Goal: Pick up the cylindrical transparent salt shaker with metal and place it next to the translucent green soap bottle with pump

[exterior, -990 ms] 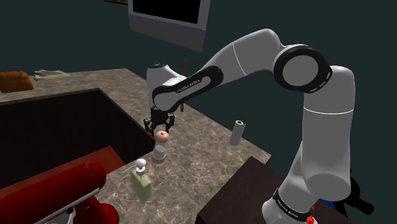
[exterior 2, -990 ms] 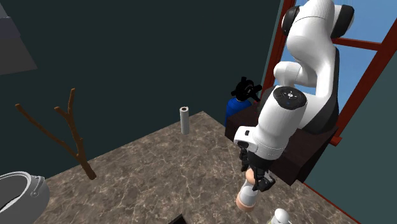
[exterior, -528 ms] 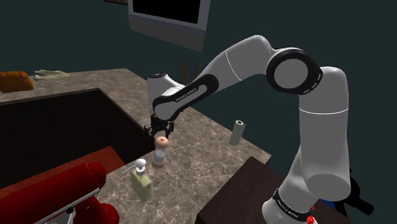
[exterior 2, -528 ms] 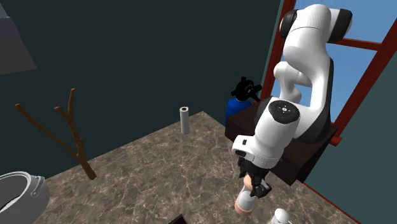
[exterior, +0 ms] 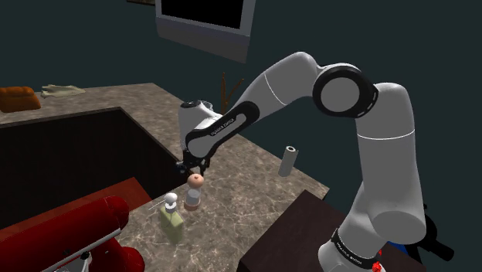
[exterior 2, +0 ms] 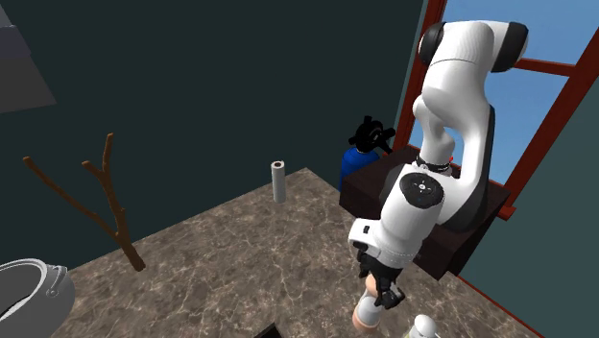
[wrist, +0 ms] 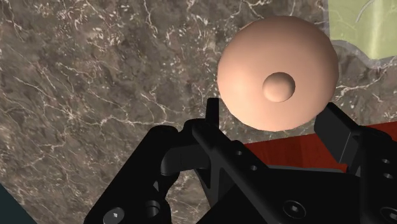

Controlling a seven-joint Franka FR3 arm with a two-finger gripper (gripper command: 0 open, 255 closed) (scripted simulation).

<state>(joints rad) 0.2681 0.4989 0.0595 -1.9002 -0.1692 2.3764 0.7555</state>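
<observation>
My pincer (wrist: 273, 113) is closed round the salt shaker (wrist: 277, 71) — one black finger on each side of its peach dome cap, so I've got hold of it. In the wrist view the pale green soap bottle (wrist: 360, 25) is just beside the shaker, on the side away from my hand, on the brown marbled counter (wrist: 95, 76).

In the shoulder view the shaker (exterior: 193, 195) is lower-middle of the frame, upright, straight under my pincer (exterior: 190, 165). The bottle (exterior: 172, 219) is just down-left of it. Can't tell if the shaker's base is touching the counter.

A red stand mixer (exterior: 77, 232) sits in the lower left corner. Further back, right of centre, a small white roll (exterior: 290, 160) stands well apart from those — and in the second exterior view a bare brown branch (exterior 2: 110, 206) stands at the left.
</observation>
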